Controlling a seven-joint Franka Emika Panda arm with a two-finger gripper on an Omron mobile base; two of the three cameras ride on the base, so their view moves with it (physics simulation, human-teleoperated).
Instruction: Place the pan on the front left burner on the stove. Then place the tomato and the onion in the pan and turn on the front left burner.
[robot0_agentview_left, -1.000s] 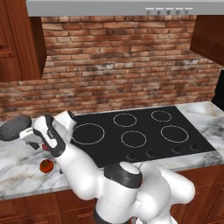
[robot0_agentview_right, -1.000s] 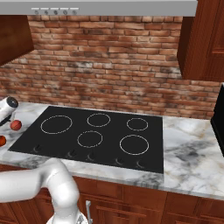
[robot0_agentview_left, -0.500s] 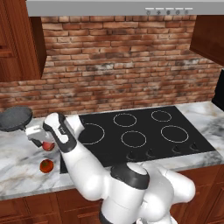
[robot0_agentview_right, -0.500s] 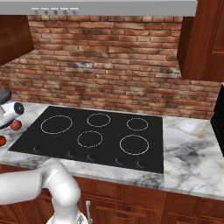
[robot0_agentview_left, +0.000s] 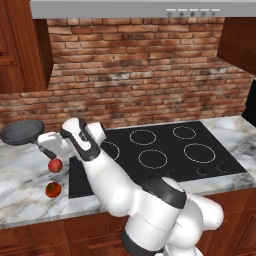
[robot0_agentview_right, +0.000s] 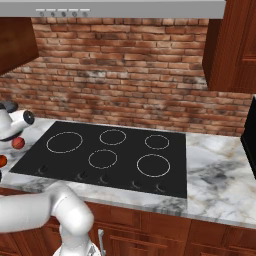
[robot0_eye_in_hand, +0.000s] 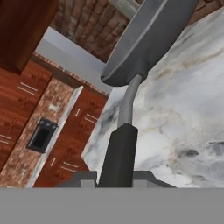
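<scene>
Matt grey metal pan (robot0_agentview_left: 22, 132), glossy black glass stove (robot0_agentview_left: 165, 150), veined marble counter (robot0_agentview_left: 25, 195).

The light is bright and even, with no clear source; shadows are soft and faint; the stove (robot0_agentview_left: 165, 150) glass has no glare; all pictures look a bit blurry and grainy.

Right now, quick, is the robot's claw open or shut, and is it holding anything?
Gripper: shut on the long black handle of the shallow round dark grey frying pan, which is lifted above the marble counter.
</scene>
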